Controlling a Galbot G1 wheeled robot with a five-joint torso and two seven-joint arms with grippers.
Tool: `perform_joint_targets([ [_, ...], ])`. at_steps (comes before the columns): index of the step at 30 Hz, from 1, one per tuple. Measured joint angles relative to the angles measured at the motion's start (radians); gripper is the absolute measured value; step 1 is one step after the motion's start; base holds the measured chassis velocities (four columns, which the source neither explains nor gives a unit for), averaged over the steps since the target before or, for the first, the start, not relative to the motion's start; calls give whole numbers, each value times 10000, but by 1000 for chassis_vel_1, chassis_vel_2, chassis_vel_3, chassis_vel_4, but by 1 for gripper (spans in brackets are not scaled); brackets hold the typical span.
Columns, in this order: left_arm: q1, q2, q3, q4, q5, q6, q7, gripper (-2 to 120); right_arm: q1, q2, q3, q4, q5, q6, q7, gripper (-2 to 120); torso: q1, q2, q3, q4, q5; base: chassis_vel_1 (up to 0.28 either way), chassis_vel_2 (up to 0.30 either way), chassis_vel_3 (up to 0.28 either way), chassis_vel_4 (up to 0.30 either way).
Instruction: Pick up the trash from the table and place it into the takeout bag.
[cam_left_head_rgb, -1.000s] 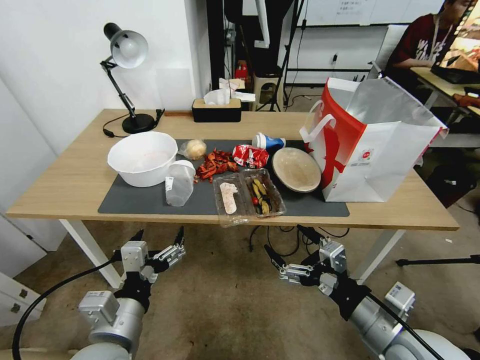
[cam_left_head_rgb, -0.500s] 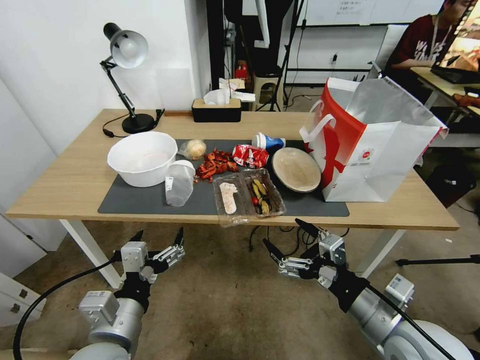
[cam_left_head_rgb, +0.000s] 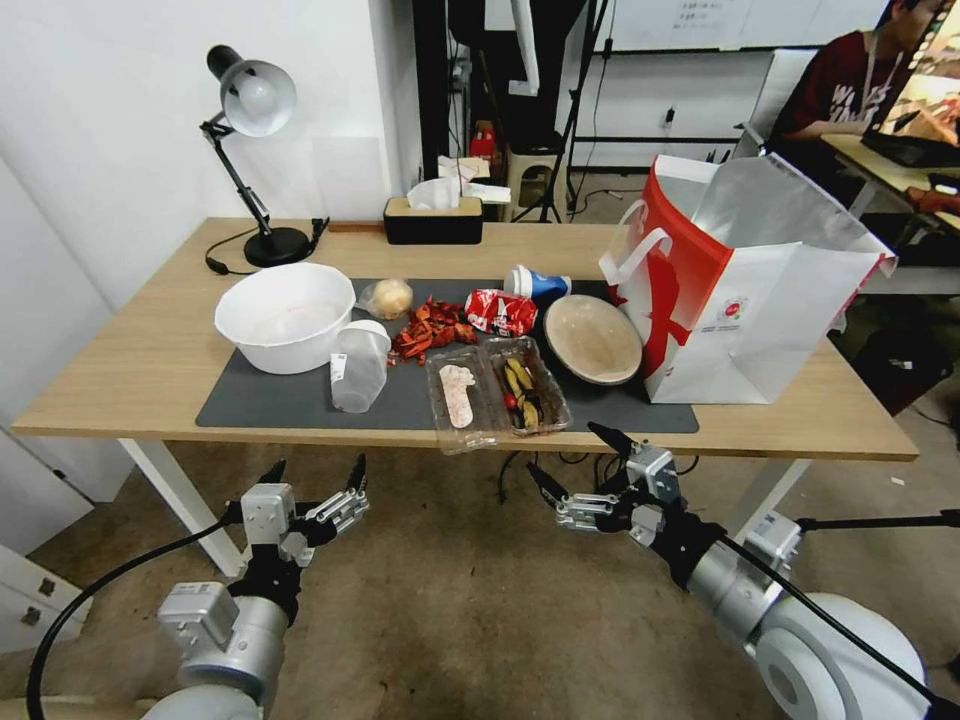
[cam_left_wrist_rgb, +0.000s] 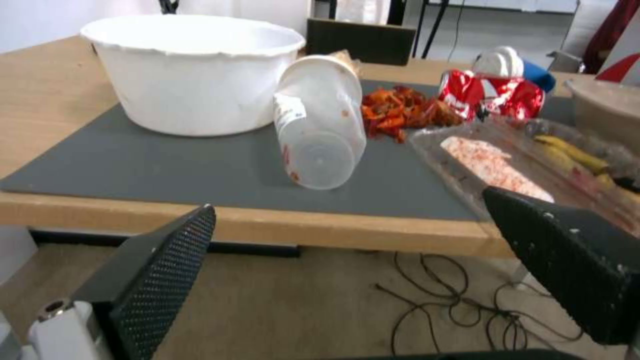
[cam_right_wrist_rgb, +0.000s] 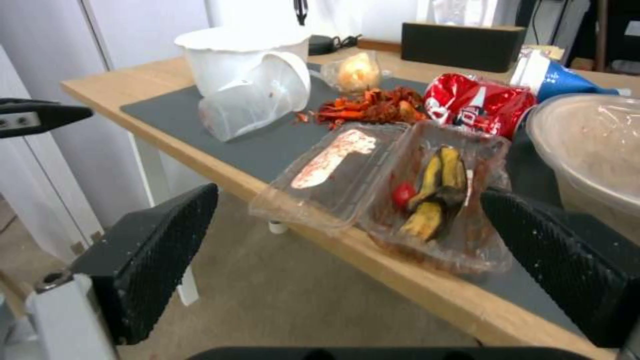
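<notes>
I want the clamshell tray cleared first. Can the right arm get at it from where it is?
Probably yes. The right gripper, open, sits just in front of the table edge, facing the clear clamshell tray, which overhangs that edge with nothing between them.

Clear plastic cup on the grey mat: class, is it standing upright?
No: the clear plastic cup lies tipped on its side on the grey mat, beside the white bowl.

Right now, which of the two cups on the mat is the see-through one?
The clear plastic cup lying on its side beside the white bowl. The other cup, behind the crushed red can, is opaque blue and white.
</notes>
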Motion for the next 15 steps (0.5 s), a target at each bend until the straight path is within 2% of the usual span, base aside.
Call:
perform_joint_targets([
  [4, 92, -36, -33, -12, 61, -12, 6, 100, 1074, -586, -648, -473, 1156, -83, 1050, 100, 0, -1, 0, 2, 5, 0, 0, 0, 0],
  [6, 106, -51, -43, -25, 74, -14, 6, 100, 1404, -722, -773, -631, 1389, -150, 1240, 100, 0, 0, 0, 1, 0, 0, 0, 0, 0],
  [9, 158, -95, -77, -33, 146, -29, 6, 100, 2681, -1141, -1415, -1013, 2520, -762, 2315, 100, 1, -1, 1, 2, 0, 0, 0, 0, 0],
  [11, 176, -118, -80, -32, 170, -39, 6, 100, 2974, -1266, -1579, -1129, 2596, -920, 2517, 100, 1, 0, 0, 2, 0, 0, 0, 0, 0],
  [13, 204, -173, -84, -32, 224, -62, 4, 100, 3671, -1712, -1994, -1551, 1997, -1174, 2615, 100, 1, -1, 1, 0, 2, 0, 0, 0, 0],
  [15, 206, -194, -84, -31, 240, -74, 3, 100, 3891, -1846, -2071, -1654, 1780, -1269, 2564, 100, 0, -1, 1, -1, 1, 0, 0, 0, 0],
])
